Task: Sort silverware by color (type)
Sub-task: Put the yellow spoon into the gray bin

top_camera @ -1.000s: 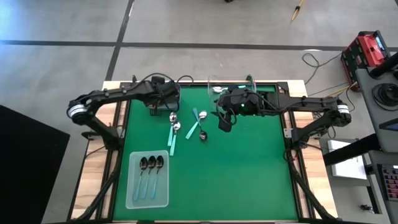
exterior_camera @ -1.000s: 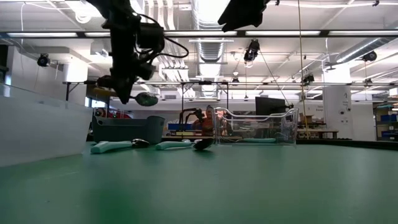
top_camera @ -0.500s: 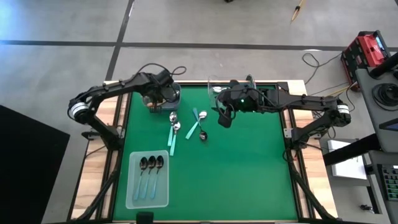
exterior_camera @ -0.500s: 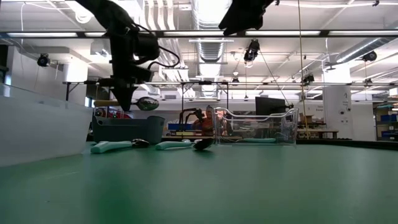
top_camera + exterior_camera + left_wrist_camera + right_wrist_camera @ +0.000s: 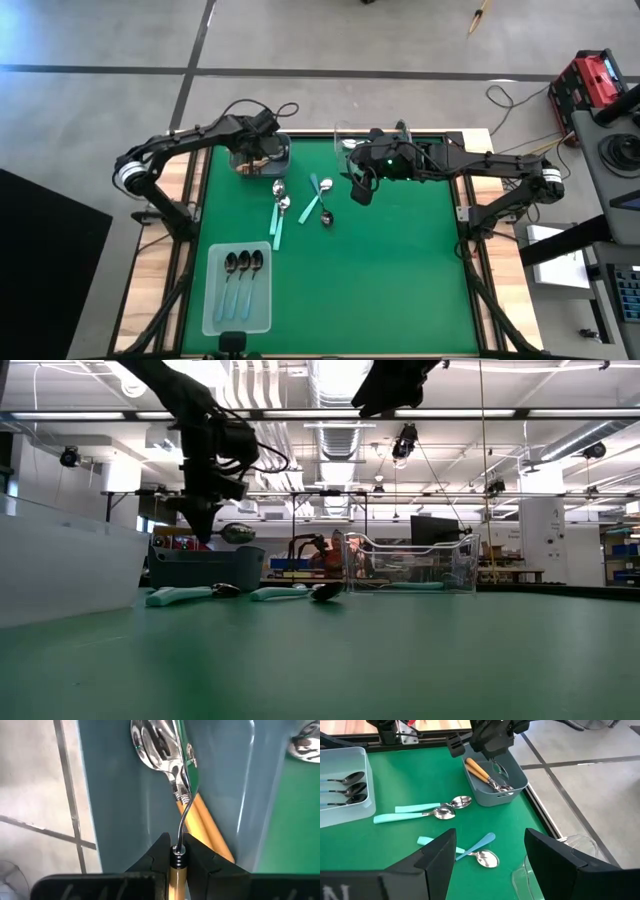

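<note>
- The left gripper [image 5: 262, 150] hangs over the grey-blue plastic bin [image 5: 279, 157] at the bench's far-left corner, its fingers clamped on the orange handle of a silver-bowled spoon [image 5: 159, 744] whose bowl points down into the bin; my judgement is that this spoon is about to be dropped there.
- At least two orange-handled spoons [image 5: 482, 772] lie in that bin already.
- The pale translucent tray [image 5: 213, 318] near the bench's near-left corner holds three dark-bowled spoons with thin light-blue handles [image 5: 243, 268]; that colour is not finished yet.
- Three teal-handled silver spoons [image 5: 279, 214] and one light-blue-handled dark-bowled spoon lie loose on the green mat [image 5: 400, 270], two side by side and two crossed, between the bins; these are what is left.
- The clear plastic bin [image 5: 410, 565] at the far edge shows something teal inside in the low view; how many I cannot tell.
- The right gripper [image 5: 360, 190] hovers beside the crossed pair, fingers partly open and empty.
</note>
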